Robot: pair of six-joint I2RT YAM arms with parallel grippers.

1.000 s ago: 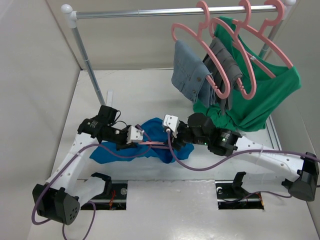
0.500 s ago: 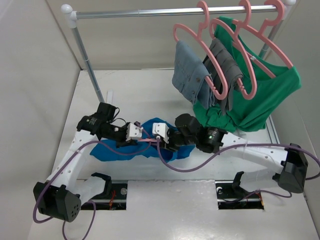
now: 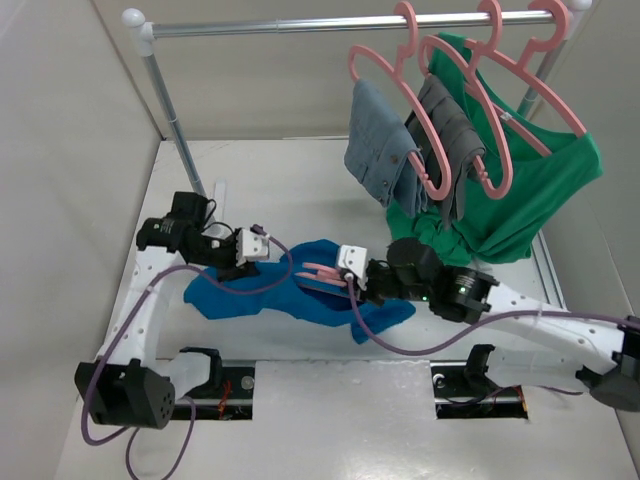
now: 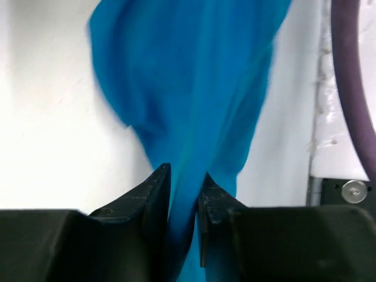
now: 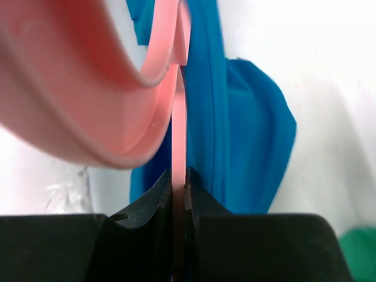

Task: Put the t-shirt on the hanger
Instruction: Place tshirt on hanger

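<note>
Two tools are gripping: left tool [image 4: 183, 176] pinching the bright blue cloth t-shirt [image 3: 240, 298] lying crumpled on the white desk [image 3: 300, 190], likely spreading it; right tool [image 5: 178, 176] clamping the slim pink plastic hanger [image 5: 178, 129] for threading inside.

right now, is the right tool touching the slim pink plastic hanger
Touching. The right wrist view shows the right tool clamped on the slim pink plastic hanger at its thin edge, with no gap on either side.
</note>
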